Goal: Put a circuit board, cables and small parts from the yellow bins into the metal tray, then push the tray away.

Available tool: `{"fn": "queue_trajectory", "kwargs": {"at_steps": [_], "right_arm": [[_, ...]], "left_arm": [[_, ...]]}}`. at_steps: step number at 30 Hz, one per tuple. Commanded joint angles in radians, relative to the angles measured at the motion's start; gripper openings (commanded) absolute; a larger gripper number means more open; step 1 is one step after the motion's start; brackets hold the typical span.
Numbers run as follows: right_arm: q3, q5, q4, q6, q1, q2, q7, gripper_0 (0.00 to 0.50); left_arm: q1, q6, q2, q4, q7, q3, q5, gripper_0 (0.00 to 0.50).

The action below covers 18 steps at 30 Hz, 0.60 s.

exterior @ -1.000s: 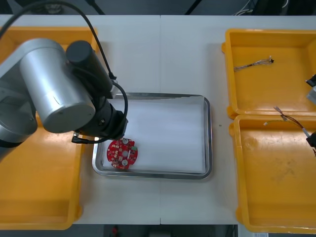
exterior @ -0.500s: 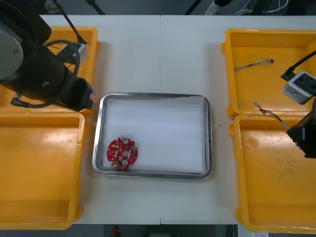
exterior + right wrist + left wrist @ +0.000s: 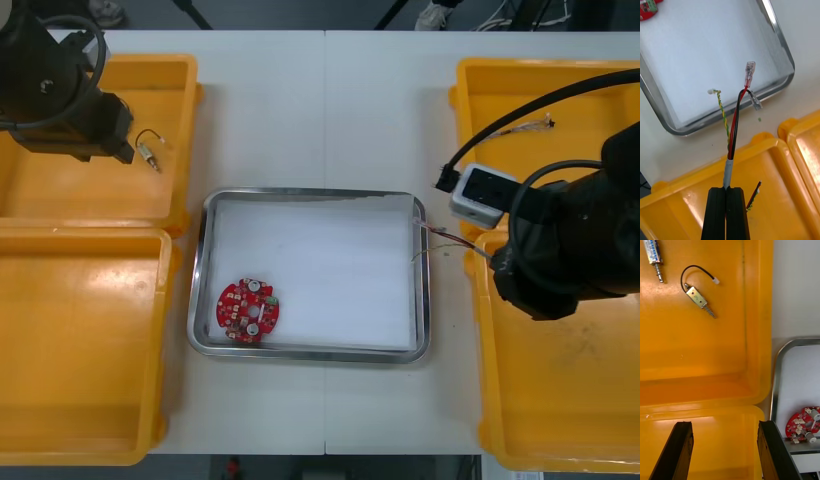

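Right tool (image 3: 726, 190) grips a red-and-yellow cable (image 3: 735, 124), its ends ahead over the rim of the metal tray (image 3: 779, 39), seemingly for dropping; left tool (image 3: 724, 423), fingers apart, hovers above a yellow bin (image 3: 696, 352).

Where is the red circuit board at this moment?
In the front view the circuit board lies inside the metal tray, in its near corner on the robot's left, beside the near left yellow bin.

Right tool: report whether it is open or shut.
Shut on the cable: the right tool pinches its grey sleeve, wire ends hanging over the tray.
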Motion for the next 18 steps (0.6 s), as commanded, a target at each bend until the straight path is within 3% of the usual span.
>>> {"fn": "queue_trajectory", "kwargs": {"at_steps": [1, 11, 18], "right_arm": [[0.127, 0.071, 0.041, 0.003, -0.121, 0.106, 0.1, 0.0], [0.333, 0.27, 0.145, -0.001, -0.181, 0.229, 0.303, 0.0], [0.469, 0.373, 0.245, -0.125, -0.187, 0.284, 0.335, 0.0]], "left_arm": [[-0.063, -0.041, 0.035, 0.088, -0.08, 0.022, -0.04, 0.5], [-0.109, -0.219, 0.003, 0.282, -0.174, 0.022, -0.105, 0.5], [-0.15, -0.349, -0.052, 0.411, -0.246, 0.022, -0.164, 0.5]]}}
